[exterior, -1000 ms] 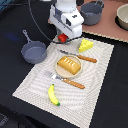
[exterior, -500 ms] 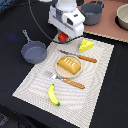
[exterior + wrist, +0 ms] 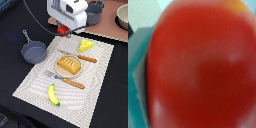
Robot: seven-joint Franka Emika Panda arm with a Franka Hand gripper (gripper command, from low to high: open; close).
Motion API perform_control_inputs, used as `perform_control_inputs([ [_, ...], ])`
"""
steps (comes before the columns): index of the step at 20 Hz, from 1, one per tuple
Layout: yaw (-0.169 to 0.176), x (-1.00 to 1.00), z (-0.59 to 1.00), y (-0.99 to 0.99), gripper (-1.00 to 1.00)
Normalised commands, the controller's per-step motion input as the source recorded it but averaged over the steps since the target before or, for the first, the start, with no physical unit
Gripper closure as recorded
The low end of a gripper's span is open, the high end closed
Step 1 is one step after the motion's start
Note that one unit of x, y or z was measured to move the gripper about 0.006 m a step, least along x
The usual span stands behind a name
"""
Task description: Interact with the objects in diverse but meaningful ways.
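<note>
End effector point(image 3: 63, 31): clamped on the red tomato point(image 3: 61, 30).
Plate point(image 3: 59, 72): in front of the end effector, holds the bread loaf point(image 3: 69, 64).
Pan point(image 3: 33, 51): beside it, empty.

The robot's hand point(image 3: 68, 16) is a boxy white housing with rounded corners and grey shaded panels on its sides. A thin dark cable point(image 3: 35, 22) curves down beside it. Below the housing, the jaws are short and dark.

Even bright light, wrist view blurred
</note>
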Motion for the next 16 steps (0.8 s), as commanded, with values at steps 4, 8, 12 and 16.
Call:
perform_control_inputs([
  [4, 0.000, 0.00, 0.64, -0.89, 1.00],
  [8, 0.000, 0.00, 0.28, -0.93, 1.00],
  [12, 0.000, 0.01, 0.08, -0.97, 1.00],
  [16, 0.000, 0.01, -0.02, -1.00, 1.00],
])
